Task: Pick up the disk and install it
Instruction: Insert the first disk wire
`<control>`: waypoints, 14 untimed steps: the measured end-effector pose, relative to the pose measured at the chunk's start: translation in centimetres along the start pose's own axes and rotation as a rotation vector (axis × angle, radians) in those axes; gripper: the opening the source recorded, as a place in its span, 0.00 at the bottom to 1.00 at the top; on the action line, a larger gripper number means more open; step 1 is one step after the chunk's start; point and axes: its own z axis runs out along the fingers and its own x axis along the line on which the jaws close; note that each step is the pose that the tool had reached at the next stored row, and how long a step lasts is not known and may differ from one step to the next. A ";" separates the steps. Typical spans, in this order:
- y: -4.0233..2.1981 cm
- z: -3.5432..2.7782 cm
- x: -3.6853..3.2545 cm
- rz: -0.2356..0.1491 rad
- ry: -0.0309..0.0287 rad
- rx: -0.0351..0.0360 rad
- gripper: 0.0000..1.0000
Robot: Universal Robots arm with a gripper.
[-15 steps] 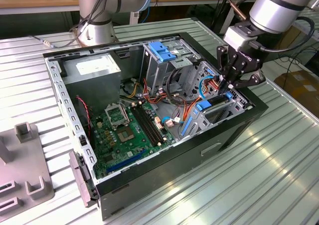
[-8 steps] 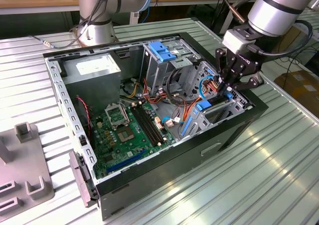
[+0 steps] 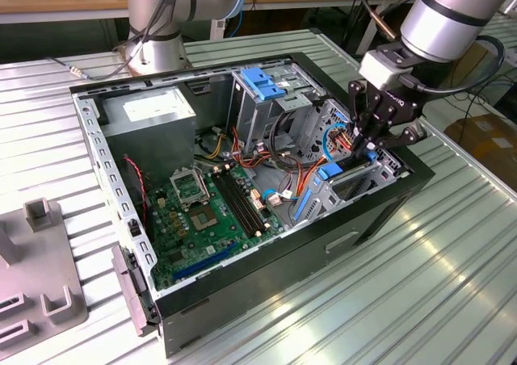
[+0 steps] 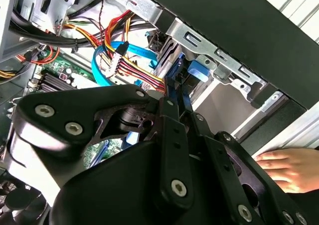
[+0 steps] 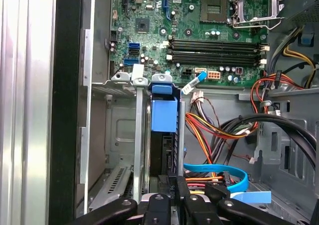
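Ribbed metal worktop (image 3: 452,284) carries one open computer case (image 3: 380,211), lying on its side with the motherboard (image 3: 202,211) exposed. One robot arm reaches in from the exterior view's right, and a second arm's base (image 3: 153,34) stands behind the case. One grey power supply box (image 3: 149,111) sits at the far corner, and one blue latch (image 3: 262,82) tops the metal cage beside it.

One hand (image 3: 365,143) is down at the drive bay near the case's front wall. Its fingers (image 5: 172,192) are drawn close together on the disk (image 5: 163,135), which stands on edge in its blue carrier frame, seemingly partway down in the bay slot; how deep it sits is hard to judge. In the second wrist view a person's hand (image 4: 289,168) rests outside the case.

Bay rails hug the disk on both sides. Orange, red and blue cables (image 5: 219,130) crowd just beside the slot, while the case wall lies close on the other side. Open room remains above the motherboard.
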 end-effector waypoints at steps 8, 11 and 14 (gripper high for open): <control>0.00 0.58 0.01 0.001 0.0005 -0.0062 0.17; 0.00 0.63 0.01 0.001 0.0003 -0.0083 0.17; -0.01 0.66 0.01 0.001 -0.0003 -0.0084 0.17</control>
